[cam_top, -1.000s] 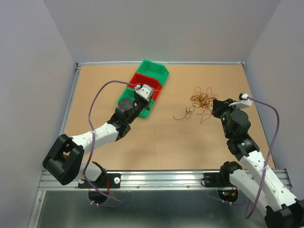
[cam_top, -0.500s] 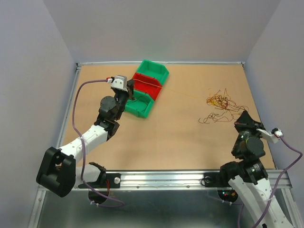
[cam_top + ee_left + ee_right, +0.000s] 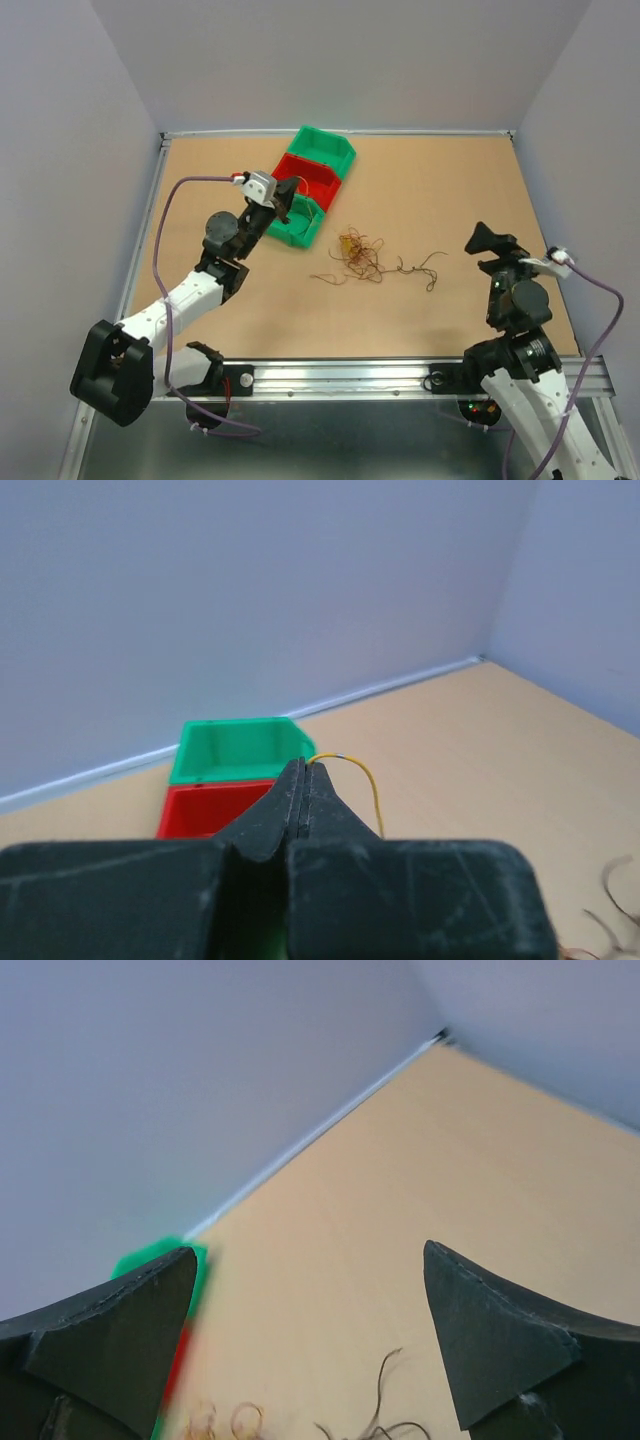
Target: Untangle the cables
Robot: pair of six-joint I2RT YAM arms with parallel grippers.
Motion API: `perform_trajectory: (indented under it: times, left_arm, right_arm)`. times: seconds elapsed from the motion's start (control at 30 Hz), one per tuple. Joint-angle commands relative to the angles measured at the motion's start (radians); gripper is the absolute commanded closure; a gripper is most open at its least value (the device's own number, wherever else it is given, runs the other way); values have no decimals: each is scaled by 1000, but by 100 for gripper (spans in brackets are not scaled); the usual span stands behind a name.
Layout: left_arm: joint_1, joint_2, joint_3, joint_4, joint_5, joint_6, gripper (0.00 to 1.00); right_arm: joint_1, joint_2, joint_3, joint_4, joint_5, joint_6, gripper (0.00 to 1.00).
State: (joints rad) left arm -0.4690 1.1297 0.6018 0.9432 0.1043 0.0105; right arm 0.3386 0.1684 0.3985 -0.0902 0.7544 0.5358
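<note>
1. Your cables [image 3: 365, 257] lie as a loose curly tangle on the table [image 3: 420, 180], a little toward 5 o'clock from the table's middle, between the two arms.
2. The tangle's long axis runs roughly 9 to 3 o'clock. The dense orange-brown knot sits at the 9 o'clock end, and thin dark strands trail out toward 3 o'clock, ending near the right arm's side.
3. One short strand reaches out from the knot toward 8 o'clock and lies flat on the table.
4. Your left gripper [image 3: 303, 772] has its jaws pressed together, pinching one yellow wire [image 3: 362, 777] at the very tips. In the left wrist view that wire arches up out of the tips and curves down toward 5 o'clock.
5. From above, the left gripper [image 3: 284, 203] hangs over the bins [image 3: 312, 182], at about 10 o'clock from the tangle. A faint yellow thread shows near its tip over the near green bin; you cannot trace it to the tangle.
6. The bins stand in a row of green, red and green, running diagonally from 1 to 7 o'clock.
7. Your right gripper [image 3: 310, 1290] has its fingers [image 3: 500, 1340] spread wide apart, with nothing between them.
8. From above, the right gripper [image 3: 487, 241] sits at 3 o'clock from the tangle, apart from the strands' ends and pointing toward 10 o'clock.
</note>
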Motion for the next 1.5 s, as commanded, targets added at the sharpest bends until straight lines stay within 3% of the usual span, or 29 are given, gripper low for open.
perform_trajectory:
  times: [0.0,0.03,0.13,0.23,0.33,0.43,0.73,0.87,0.97,1.03,1.2,1.3,1.37,1.47]
  left_arm:
    - [-104,-33,10,51,248,116,100]
    - [-130,-34,22,22,250,140,100]
    - [-197,-41,85,-91,282,166,100]
    - [-209,-48,148,-145,301,160,100]
    - [-211,-70,188,-187,301,164,100]
    - [-214,-93,229,-216,299,180,100]
    - [-215,-70,438,-351,327,171,100]
    - [-218,-48,498,-388,336,157,100]
    - [-220,-47,542,-419,331,155,100]
    - [-220,-51,579,-432,325,161,100]
    - [-220,-19,826,-521,164,172,100]
    - [-220,24,1032,-585,48,152,100]
    - [-220,41,1122,-610,-17,138,100]
    - [-220,39,1242,-630,-63,102,100]
  right_arm:
    - [-4,110,60,166,-499,-225,0]
    - [-4,140,56,206,-693,-243,0]
    - [-4,281,37,378,-1040,-273,1]
    - [-4,428,11,576,-1284,-270,2]
    - [-1,561,-7,786,-1479,-241,3]
    - [23,644,-10,944,-1543,-224,3]
    - [287,953,180,981,-1382,-411,7]
    - [321,1095,273,983,-1256,-453,11]
    - [330,1194,327,989,-1181,-470,22]
    - [333,1250,341,991,-1153,-477,35]
    - [333,1306,290,1006,-1115,-467,60]
    - [332,1303,241,1011,-1008,-450,60]
    - [332,1295,224,1001,-859,-438,61]
    - [318,1278,218,939,-665,-392,69]
